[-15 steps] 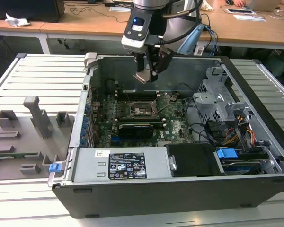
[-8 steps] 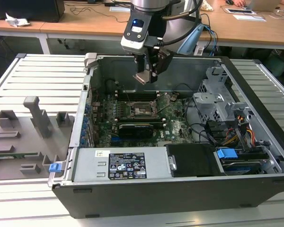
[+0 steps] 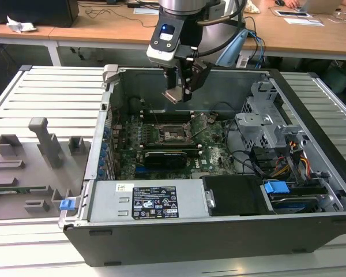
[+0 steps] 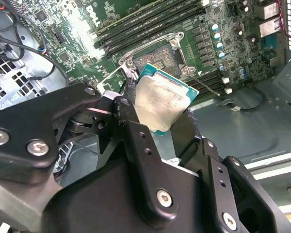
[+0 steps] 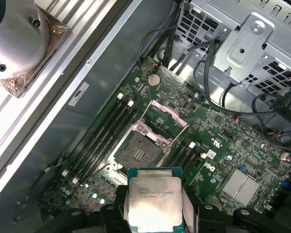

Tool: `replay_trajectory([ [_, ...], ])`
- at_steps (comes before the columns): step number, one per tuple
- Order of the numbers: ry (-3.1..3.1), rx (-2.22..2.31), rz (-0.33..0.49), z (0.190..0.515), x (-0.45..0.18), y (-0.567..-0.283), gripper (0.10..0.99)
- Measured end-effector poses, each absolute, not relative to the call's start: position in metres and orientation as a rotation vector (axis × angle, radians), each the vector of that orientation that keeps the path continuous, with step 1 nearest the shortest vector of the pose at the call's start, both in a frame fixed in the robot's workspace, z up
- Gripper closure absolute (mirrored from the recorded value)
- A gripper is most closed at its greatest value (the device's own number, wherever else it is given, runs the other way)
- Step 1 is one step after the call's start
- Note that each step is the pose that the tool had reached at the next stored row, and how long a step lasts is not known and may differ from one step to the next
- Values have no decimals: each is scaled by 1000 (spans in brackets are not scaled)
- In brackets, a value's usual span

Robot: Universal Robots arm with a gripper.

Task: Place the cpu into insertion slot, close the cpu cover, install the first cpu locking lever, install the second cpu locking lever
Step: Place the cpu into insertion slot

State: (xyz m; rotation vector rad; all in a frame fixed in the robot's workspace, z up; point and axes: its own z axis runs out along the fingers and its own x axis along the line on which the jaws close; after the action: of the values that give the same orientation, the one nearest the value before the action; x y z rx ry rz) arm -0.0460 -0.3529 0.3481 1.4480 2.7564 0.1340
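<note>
My gripper (image 3: 181, 86) hangs above the open computer case, shut on the cpu (image 3: 174, 96), which it holds by two opposite edges. In both wrist views the cpu (image 5: 154, 199) shows its silvery-grey top between the black fingers (image 4: 131, 116). The insertion slot (image 5: 138, 150) lies bare and dark on the green motherboard, below and a little ahead of the cpu. It sits in the middle of the board in the exterior view (image 3: 174, 134). The cpu cover (image 5: 169, 113) stands flipped up beside the slot. The cpu (image 4: 160, 99) is clear of the slot (image 4: 155, 60).
Long black memory slots (image 5: 104, 133) flank the socket. A black card with heatsink (image 3: 164, 156) lies in front of it. A metal drive cage (image 3: 265, 124) and cables fill the case at the exterior view's right. A grey fixture tray (image 3: 29, 167) sits outside the case.
</note>
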Motion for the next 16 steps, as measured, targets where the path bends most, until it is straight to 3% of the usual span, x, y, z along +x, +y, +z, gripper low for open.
replay_trajectory([
  [16,2683,1571,130,345,-46,-353,557],
])
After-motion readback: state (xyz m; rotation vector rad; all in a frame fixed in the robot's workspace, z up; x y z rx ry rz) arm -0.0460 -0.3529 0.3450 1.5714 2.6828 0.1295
